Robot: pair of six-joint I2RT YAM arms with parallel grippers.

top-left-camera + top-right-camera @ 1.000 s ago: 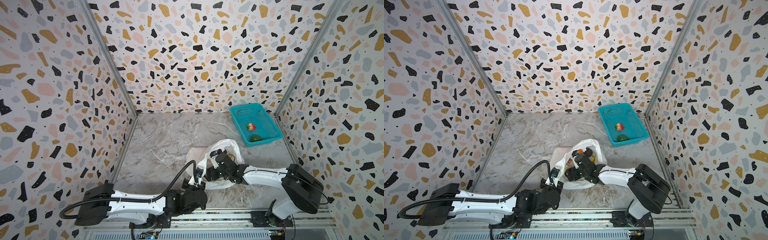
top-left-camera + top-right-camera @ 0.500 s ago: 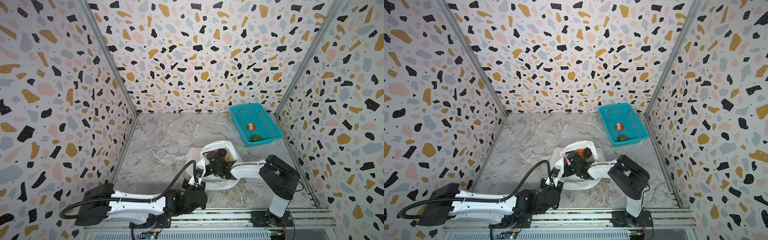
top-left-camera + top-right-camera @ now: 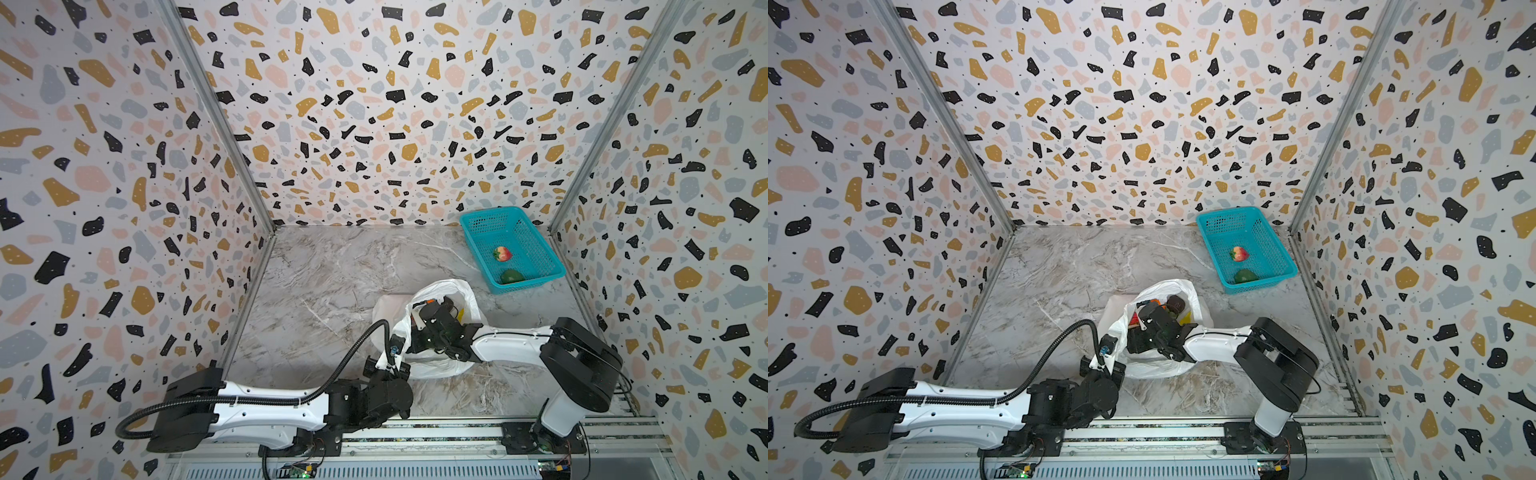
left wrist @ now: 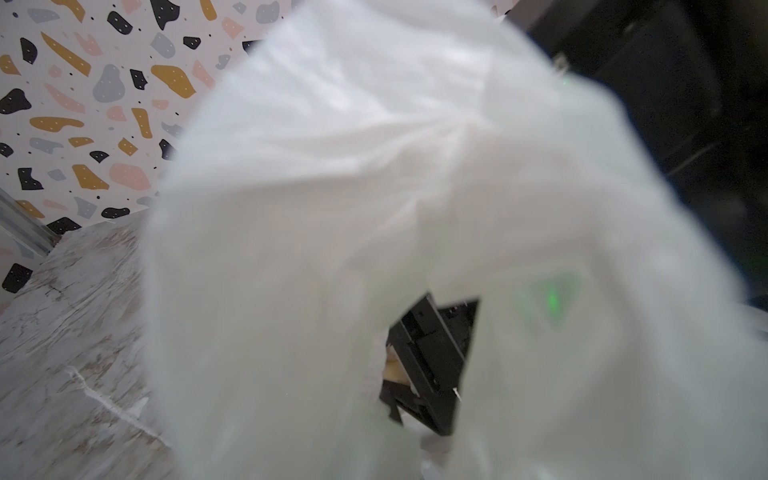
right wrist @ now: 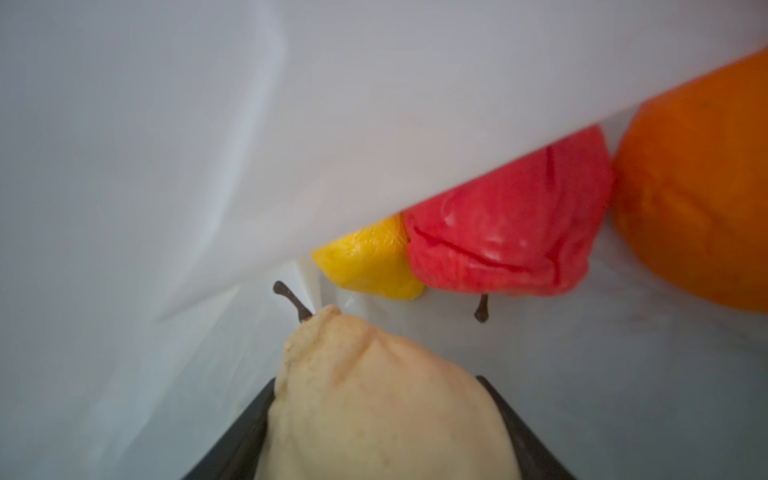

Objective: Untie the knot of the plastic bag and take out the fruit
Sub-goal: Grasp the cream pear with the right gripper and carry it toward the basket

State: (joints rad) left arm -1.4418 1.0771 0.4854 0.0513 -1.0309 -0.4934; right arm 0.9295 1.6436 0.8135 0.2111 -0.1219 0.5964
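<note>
The white plastic bag (image 3: 432,365) (image 3: 1158,368) lies at the front middle with its mouth open upward; the knot is out of view. My left gripper (image 3: 392,352) is shut on the bag's near-left rim, and plastic (image 4: 374,166) covers its jaws. My right gripper (image 3: 419,320) (image 5: 376,384) reaches into the bag from the right. It is shut on a beige pear-like fruit (image 5: 374,407), one dark finger on each side. Beyond it lie a yellow fruit (image 5: 370,266), a red one (image 5: 511,232) and an orange (image 5: 698,208). A dark purple-brown fruit (image 3: 1175,302) shows in the mouth.
A teal mesh basket (image 3: 494,224) stands at the back right, close to the right wall, holding a red-pink fruit (image 3: 502,254) and a green one (image 3: 512,276). Patterned walls close in the marble table (image 3: 332,282) on three sides. The arms' rail (image 3: 415,436) runs along the front.
My right gripper has edged further left into the bag and its jaws have narrowed onto the beige fruit; its elbow swung left, then back. The left arm has stayed still.
</note>
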